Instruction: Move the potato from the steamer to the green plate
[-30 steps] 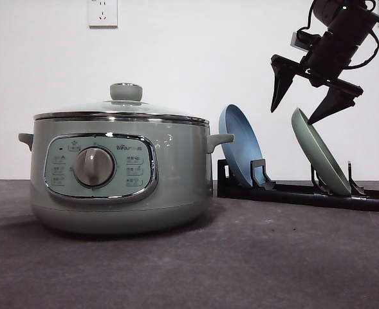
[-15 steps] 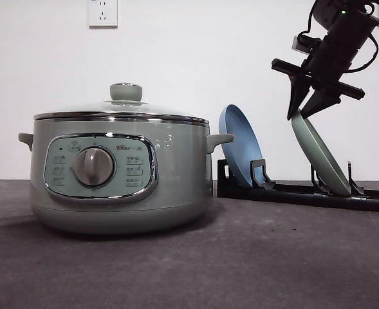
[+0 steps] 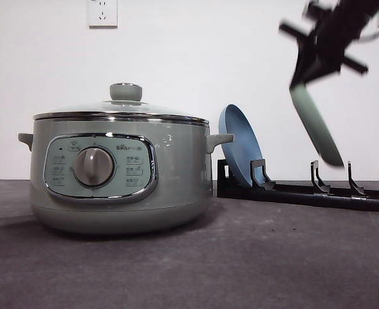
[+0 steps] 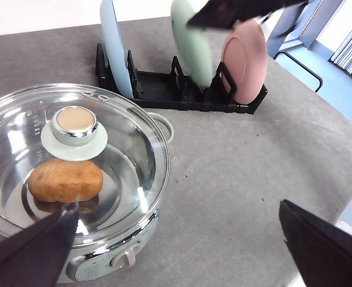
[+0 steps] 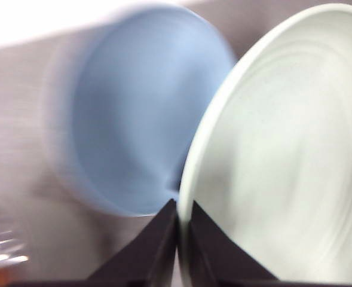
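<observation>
Right gripper (image 3: 303, 80) pinches the pale mint-green round plate (image 3: 316, 125) by its rim, clear of the black rack (image 3: 305, 191) — thin edge grip, could slip or clip the round blue plate (image 3: 239, 147). Left gripper (image 4: 176, 239) spread.

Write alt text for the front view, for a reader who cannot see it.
The right gripper, blurred in motion, holds the green plate by its rim, lifted clear of the black rack. A blue plate leans in the rack beside the steamer, whose lid is on.

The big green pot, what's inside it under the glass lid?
Through the glass lid you can see the potato lying in the steamer. What's beneath the potato is hidden.
</observation>
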